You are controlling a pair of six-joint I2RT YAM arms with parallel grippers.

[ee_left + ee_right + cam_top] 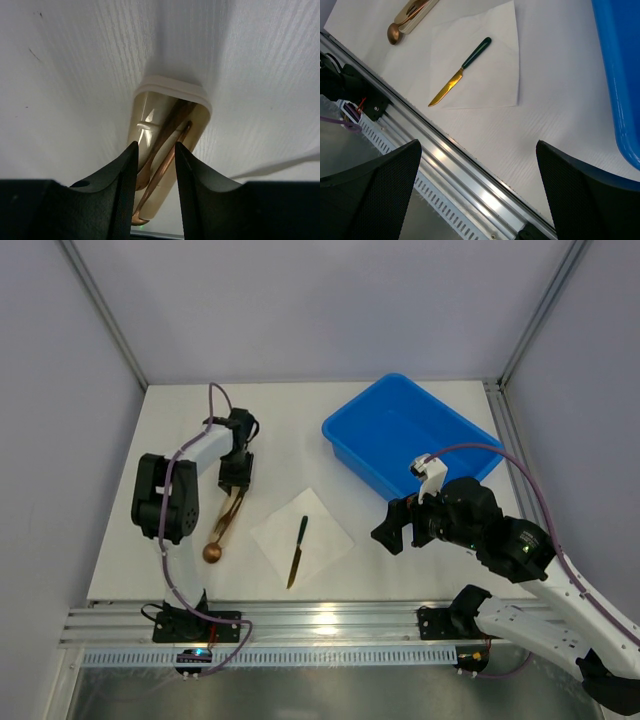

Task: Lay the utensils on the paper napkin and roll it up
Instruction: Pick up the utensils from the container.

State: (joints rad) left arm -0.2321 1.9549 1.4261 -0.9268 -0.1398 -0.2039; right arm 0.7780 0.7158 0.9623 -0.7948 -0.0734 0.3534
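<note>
The left gripper [156, 146] straddles the utensils [170, 127] lengthwise, fingers narrow, grip unclear — the napkin [325, 535] lies just to its right, the wide-open right gripper [477, 145] farther off.

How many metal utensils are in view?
3: green-handled gold knife on the white paper napkin; copper spoon and a copper fork in the beige holder.
</note>
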